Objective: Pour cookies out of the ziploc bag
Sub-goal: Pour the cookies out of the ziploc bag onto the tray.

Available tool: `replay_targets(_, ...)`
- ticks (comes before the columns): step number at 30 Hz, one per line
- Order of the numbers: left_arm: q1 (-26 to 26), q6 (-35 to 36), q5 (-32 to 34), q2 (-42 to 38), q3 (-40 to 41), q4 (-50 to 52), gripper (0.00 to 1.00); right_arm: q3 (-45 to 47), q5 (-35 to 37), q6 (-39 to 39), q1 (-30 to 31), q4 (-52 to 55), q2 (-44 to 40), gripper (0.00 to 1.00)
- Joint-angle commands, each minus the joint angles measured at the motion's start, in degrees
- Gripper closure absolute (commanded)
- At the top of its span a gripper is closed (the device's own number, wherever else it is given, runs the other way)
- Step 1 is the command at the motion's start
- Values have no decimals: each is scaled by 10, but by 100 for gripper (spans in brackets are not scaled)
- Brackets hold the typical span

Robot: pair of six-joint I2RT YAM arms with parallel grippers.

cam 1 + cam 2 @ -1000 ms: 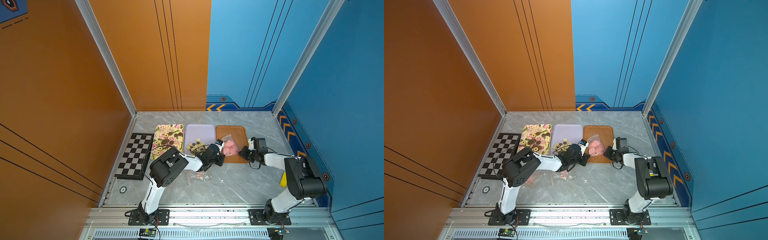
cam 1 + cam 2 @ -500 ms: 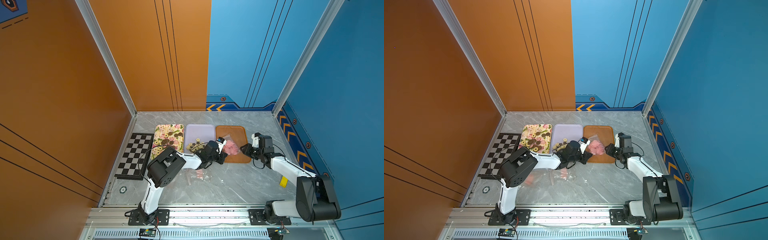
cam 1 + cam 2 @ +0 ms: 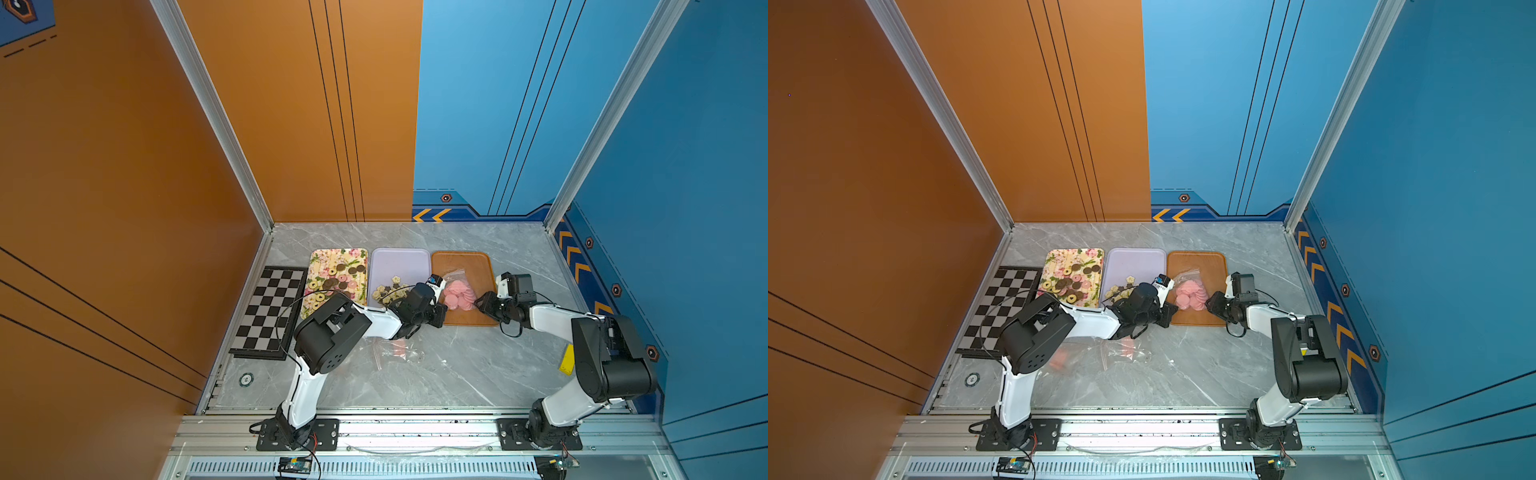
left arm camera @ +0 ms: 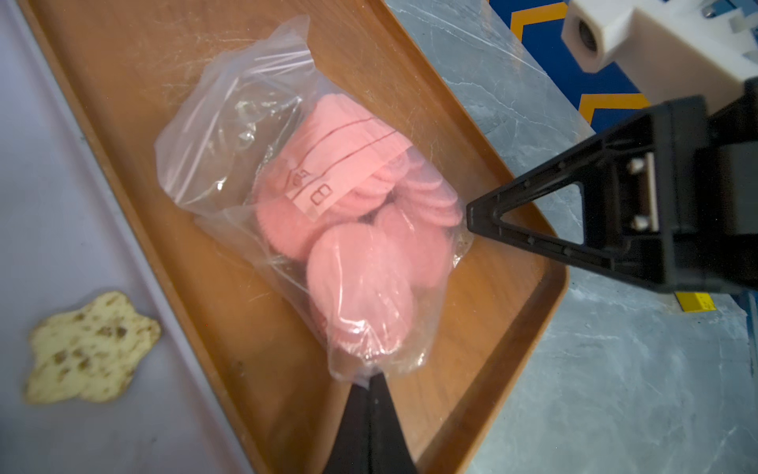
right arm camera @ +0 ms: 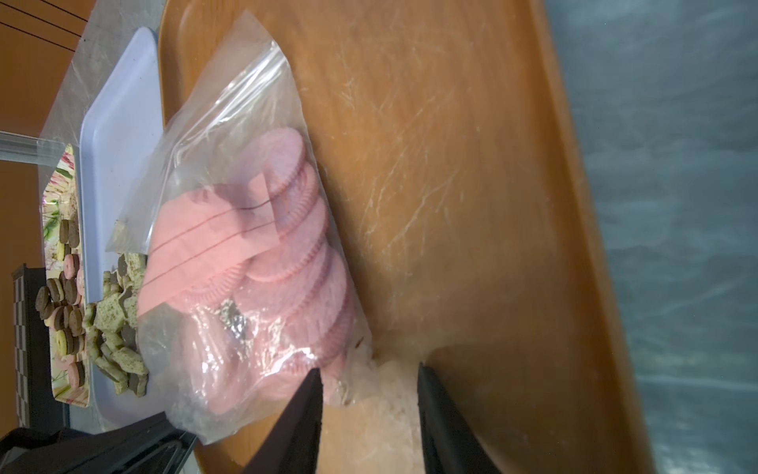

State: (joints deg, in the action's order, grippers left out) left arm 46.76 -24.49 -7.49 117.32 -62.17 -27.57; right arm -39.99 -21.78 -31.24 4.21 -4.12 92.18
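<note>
Ziploc bag [image 4: 229,135] of pink cookies [image 4: 361,287] lies by the front edge of the brown tray [image 4: 471,328]; left gripper [image 4: 371,379] pinches one corner tight, right gripper [image 5: 369,369] gapes empty beside another

Three trays [image 3: 399,262], one chessboard [image 3: 270,311], one filled ziploc bag [image 3: 457,291]
</note>
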Motion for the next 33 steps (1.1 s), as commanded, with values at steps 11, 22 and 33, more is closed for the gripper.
replay_targets(11,-6,1,4,8,6,4,100,39,-46,-54,10,-131,70,73)
replay_targets(22,-6,2,-1,8,7,4,100,65,-57,-66,7,-157,52,88)
replay_targets(33,-5,16,-19,-14,11,4,100,66,-54,-59,4,-96,-30,100)
